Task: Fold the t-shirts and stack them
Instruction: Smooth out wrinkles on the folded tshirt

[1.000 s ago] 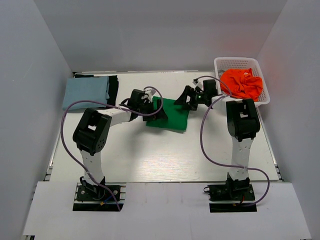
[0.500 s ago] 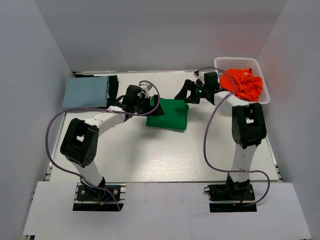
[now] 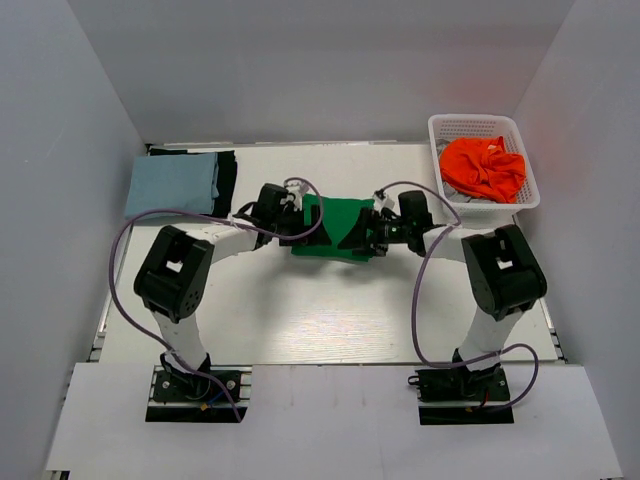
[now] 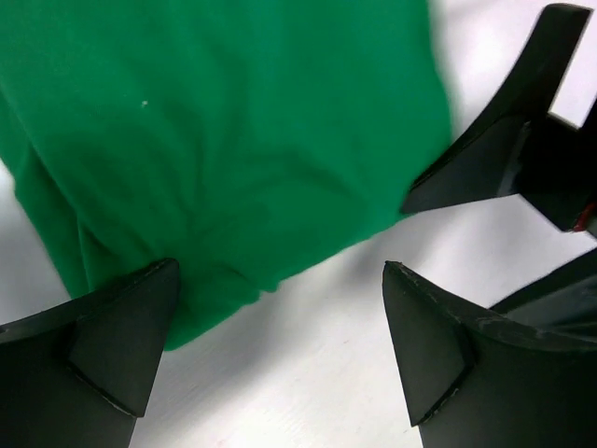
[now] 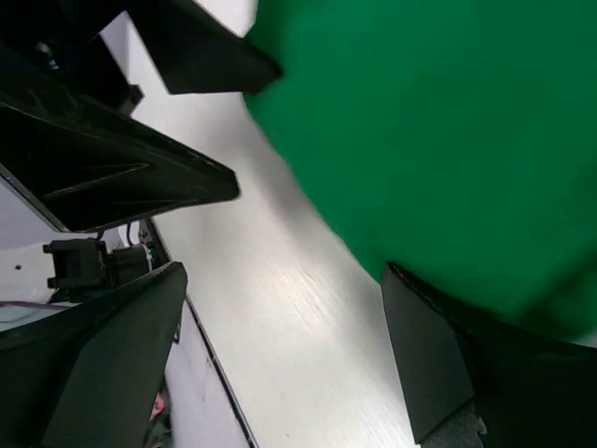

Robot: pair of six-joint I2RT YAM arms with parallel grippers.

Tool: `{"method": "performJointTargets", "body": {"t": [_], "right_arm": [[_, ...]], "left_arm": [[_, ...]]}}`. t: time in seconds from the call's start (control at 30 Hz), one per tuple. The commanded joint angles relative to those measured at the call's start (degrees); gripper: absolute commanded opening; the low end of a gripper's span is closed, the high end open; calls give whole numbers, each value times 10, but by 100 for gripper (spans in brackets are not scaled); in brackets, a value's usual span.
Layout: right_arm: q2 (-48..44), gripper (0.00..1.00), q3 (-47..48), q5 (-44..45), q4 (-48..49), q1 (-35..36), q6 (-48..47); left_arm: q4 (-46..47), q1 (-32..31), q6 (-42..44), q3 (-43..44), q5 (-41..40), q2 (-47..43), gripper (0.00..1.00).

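The folded green t-shirt [image 3: 335,228] lies flat on the middle of the tabletop [image 3: 320,310]. The left end effector [image 3: 298,222] is at its left edge and the right end effector [image 3: 358,232] at its right edge, the two pointing at each other across the cloth. Both have their jaws spread wide and grip nothing. In the left wrist view the shirt's near corner lies between the fingers.

The white mesh basket [image 3: 480,119] at the far right corner holds a crumpled orange t-shirt [image 3: 485,167]. At the far left, a folded pale blue t-shirt [image 3: 172,185] lies on top of a black t-shirt [image 3: 228,178].
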Motion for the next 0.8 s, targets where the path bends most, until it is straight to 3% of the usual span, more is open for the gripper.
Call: {"method": "performJointTargets", "body": {"t": [0.0,0.17,0.3,0.57,0.77], "right_arm": [[33,90,-31,-3,61,-15,29],[36,90,-46,80,12,-32,-1],[12,90,-33,78,-27,-28,-35],[-174,90,-50,89,-86,-25,-79],[-273,90,-87,117,-128,-28,-95]], "left_arm": [[10,11,-19,-32,11,8,100],[3,11,-24,-57,-10,15,100],[-18,11,-12,-57,-26,-26,100],[-62,5,17,-22,-82,-126,100],[-114,11,17,28,-180,-75,100]]}}
